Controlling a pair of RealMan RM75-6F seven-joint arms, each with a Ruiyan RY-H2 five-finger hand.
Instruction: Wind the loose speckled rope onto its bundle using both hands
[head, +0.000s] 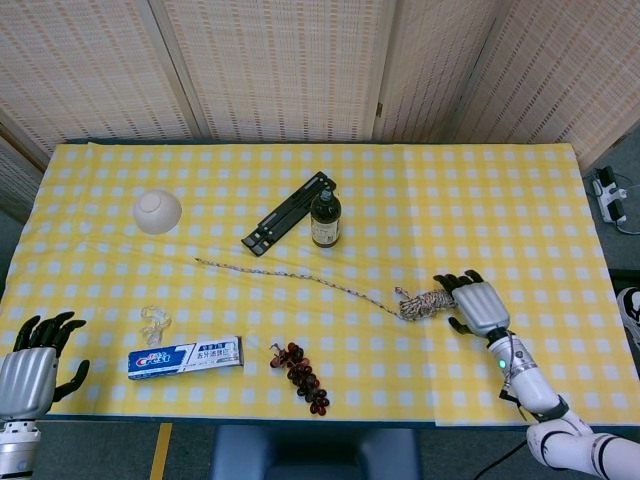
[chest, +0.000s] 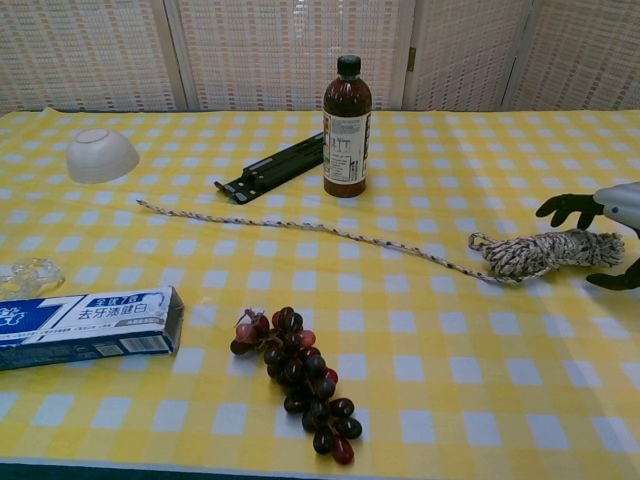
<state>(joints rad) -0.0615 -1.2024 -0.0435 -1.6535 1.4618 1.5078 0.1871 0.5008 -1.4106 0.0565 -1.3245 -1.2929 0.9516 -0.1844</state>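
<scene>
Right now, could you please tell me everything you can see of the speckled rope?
The speckled rope is a thin white cord flecked dark. Its loose tail lies nearly straight across the yellow checked cloth, ending in a wound bundle lying flat. The right hand reaches over the bundle's far end, fingers spread either side; no firm grip shows.

Open cloth is lying between the left hand (head: 28, 375) and the loose rope (head: 300, 273), except where the toothpaste box (head: 185, 356) and a clear plastic piece (head: 153, 321) are sitting. Grapes (head: 303, 377) are lying just on the near side of the rope. Bottle (head: 324, 217) and black bar (head: 288, 213) are standing on its far side. Right hand (head: 472, 304) is hovering at the bundle (head: 428, 300), bare cloth around it.
</scene>
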